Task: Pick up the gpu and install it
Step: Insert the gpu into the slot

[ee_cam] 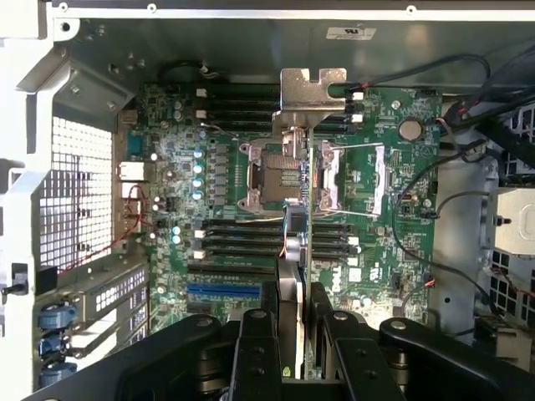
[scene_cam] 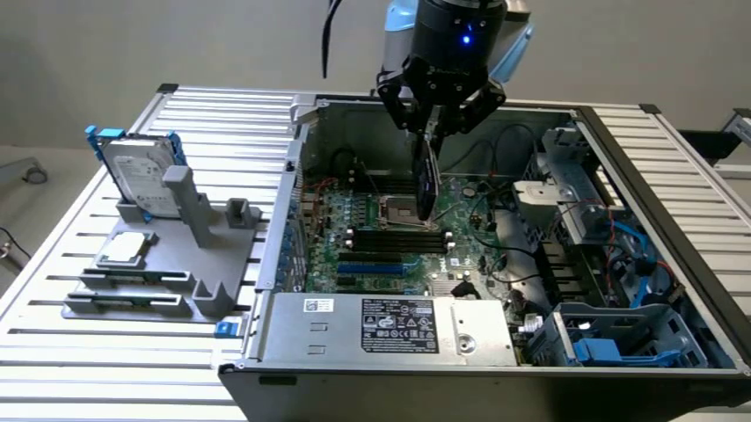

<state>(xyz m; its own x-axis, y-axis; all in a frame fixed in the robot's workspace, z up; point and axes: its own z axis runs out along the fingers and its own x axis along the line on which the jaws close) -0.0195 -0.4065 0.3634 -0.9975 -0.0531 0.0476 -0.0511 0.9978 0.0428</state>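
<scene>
the fingers (ee_cam: 255,351) pinch the gpu (scene_cam: 428,180) by its upper edge, one on each face. the card hangs upright, edge down, inside the open computer case (scene_cam: 352,114), over the motherboard (scene_cam: 364,224) near the cpu socket (scene_cam: 397,209). its silver bracket (ee_cam: 311,93) faces the case wall. on the tabletop (scene_cam: 70,369), at the exterior view's left, a hard drive (scene_cam: 139,176) stands in a grey holder (scene_cam: 176,272).
</scene>
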